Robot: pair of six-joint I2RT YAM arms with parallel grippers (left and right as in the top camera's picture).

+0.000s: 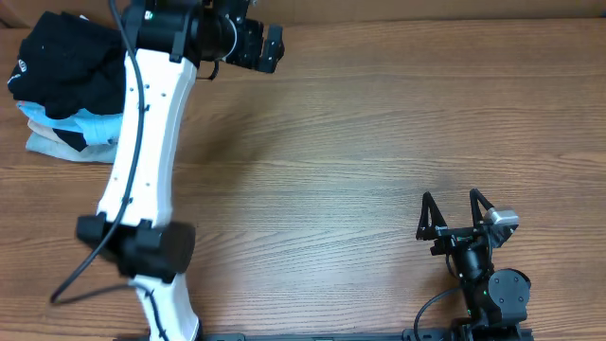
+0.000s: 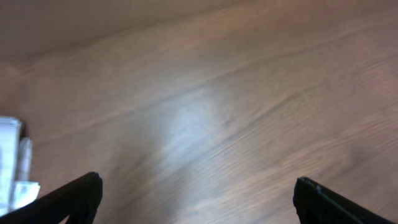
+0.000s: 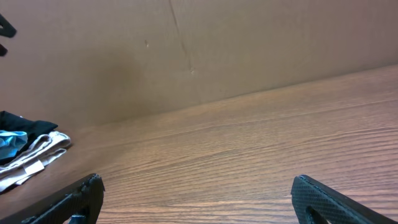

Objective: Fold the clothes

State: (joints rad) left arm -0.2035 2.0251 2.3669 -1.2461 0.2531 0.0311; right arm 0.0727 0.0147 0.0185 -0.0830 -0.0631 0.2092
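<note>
The black shirt [image 1: 68, 66] lies crumpled on top of a pile at the table's far left corner, a small white mark on its left edge. A sliver of it shows at the left of the right wrist view [image 3: 22, 127]. My left gripper [image 1: 267, 47] is open and empty at the far edge, to the right of the pile; in its wrist view [image 2: 196, 193] it sees only bare wood between its fingers. My right gripper [image 1: 454, 208] is open and empty near the front right; its fingers frame bare table [image 3: 196, 196].
Under the black shirt lie a light blue garment [image 1: 90, 125] and beige folded cloth [image 1: 52, 144], also visible in the right wrist view [image 3: 31, 158]. A brown wall [image 3: 186, 50] stands behind the wooden table [image 1: 360, 142]. The left arm [image 1: 142, 161] spans the table's left side.
</note>
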